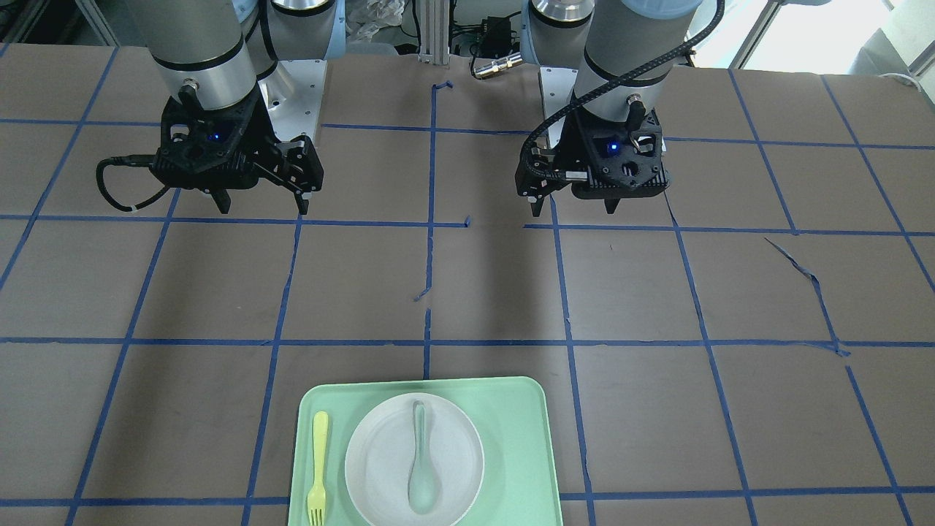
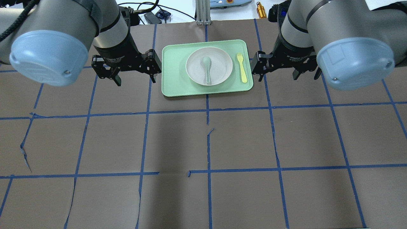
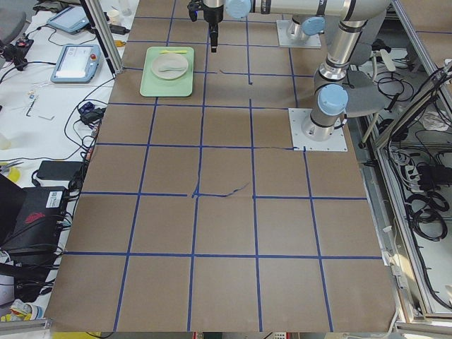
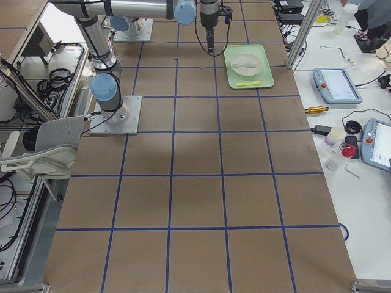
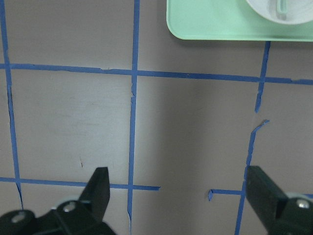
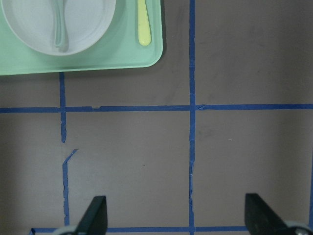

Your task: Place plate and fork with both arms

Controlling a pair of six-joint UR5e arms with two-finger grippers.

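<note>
The off-white plate (image 1: pixel 380 467) lies on the mint-green tray (image 1: pixel 511 438) at the table's far edge from the robot. A grey-green spoon (image 1: pixel 421 460) lies in the plate. The pale-yellow fork (image 1: pixel 318 467) lies on the tray beside the plate, on the robot's right side. They also show in the overhead view: the plate (image 2: pixel 219 60) and the fork (image 2: pixel 241 67). My left gripper (image 1: pixel 573 212) is open and empty, raised above the table, short of the tray. My right gripper (image 1: pixel 263 206) is open and empty at the same height. Both wrist views show wide-apart fingers over bare table.
The brown table cover (image 2: pixel 241 140) carries a blue tape grid with some torn strips. Screens (image 4: pixel 342 85), cables and tools lie on the white benches past the tray. The arm bases stand on metal plates (image 1: pixel 292 95) at the robot's edge.
</note>
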